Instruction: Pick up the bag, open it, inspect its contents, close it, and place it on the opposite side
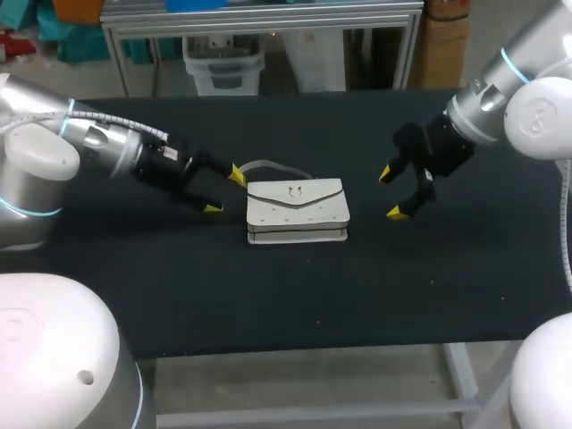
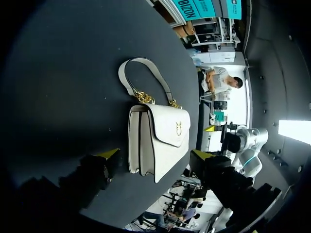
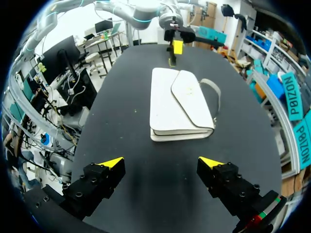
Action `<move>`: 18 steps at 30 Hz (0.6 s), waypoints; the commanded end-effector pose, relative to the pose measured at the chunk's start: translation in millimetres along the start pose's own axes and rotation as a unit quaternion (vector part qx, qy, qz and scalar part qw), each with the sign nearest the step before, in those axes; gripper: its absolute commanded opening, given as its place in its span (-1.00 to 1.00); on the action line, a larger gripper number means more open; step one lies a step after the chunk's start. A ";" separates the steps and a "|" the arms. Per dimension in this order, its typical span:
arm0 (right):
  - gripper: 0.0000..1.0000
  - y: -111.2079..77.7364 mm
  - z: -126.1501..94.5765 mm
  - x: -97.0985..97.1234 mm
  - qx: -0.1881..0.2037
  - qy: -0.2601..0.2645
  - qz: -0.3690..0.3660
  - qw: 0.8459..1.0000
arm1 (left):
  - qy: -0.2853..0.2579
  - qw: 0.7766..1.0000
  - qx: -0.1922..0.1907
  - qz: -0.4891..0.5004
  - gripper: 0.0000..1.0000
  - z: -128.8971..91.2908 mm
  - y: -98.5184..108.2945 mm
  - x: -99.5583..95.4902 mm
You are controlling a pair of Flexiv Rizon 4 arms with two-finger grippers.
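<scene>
While the bag point(image 1: 297, 211) lies flat, left claw point(image 1: 224, 190) and right claw point(image 1: 390, 192) flank it, both spread

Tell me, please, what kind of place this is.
Probably a robot laboratory or test bench, not a home. The left arm and the right arm, both with open jaws, flank a white handbag lying on a black table.

I can read no words, numbers or labels on the bag point(image 1: 296, 213) or on the dark table point(image 1: 268, 295) it lies on. The only mark I find on the bag is a small gold metal emblem point(image 2: 179, 128) on its front flap, a shape with no lettering that I can make out.
</scene>
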State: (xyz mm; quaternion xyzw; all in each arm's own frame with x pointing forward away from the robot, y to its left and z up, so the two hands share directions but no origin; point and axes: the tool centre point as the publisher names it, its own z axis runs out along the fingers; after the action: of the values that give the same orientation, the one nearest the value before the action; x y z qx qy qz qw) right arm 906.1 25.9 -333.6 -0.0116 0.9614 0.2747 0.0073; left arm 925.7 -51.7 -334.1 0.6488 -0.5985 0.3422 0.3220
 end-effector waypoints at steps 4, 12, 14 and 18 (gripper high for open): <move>1.00 3.9 -6.4 -1.3 0.010 -0.016 -0.002 1.000 | -0.047 0.999 0.002 0.009 1.00 -31.9 -10.2 2.4; 1.00 24.7 -19.0 4.2 0.050 -0.063 -0.027 0.996 | -0.096 0.995 0.006 0.029 1.00 -53.5 -30.4 2.6; 1.00 29.6 -18.5 6.5 0.059 -0.069 -0.033 0.995 | -0.107 0.994 0.002 0.036 1.00 -56.8 -34.1 3.4; 1.00 35.3 -18.1 10.6 0.068 -0.079 -0.039 0.994 | -0.121 0.991 -0.006 0.051 1.00 -62.6 -38.7 5.3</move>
State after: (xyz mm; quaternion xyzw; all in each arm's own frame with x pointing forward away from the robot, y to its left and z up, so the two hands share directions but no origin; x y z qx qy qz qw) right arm 902.4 42.4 -300.2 -0.0339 0.9726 0.2200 0.0677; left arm 954.1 -1.1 -301.2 0.6533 -0.6592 0.2891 0.2345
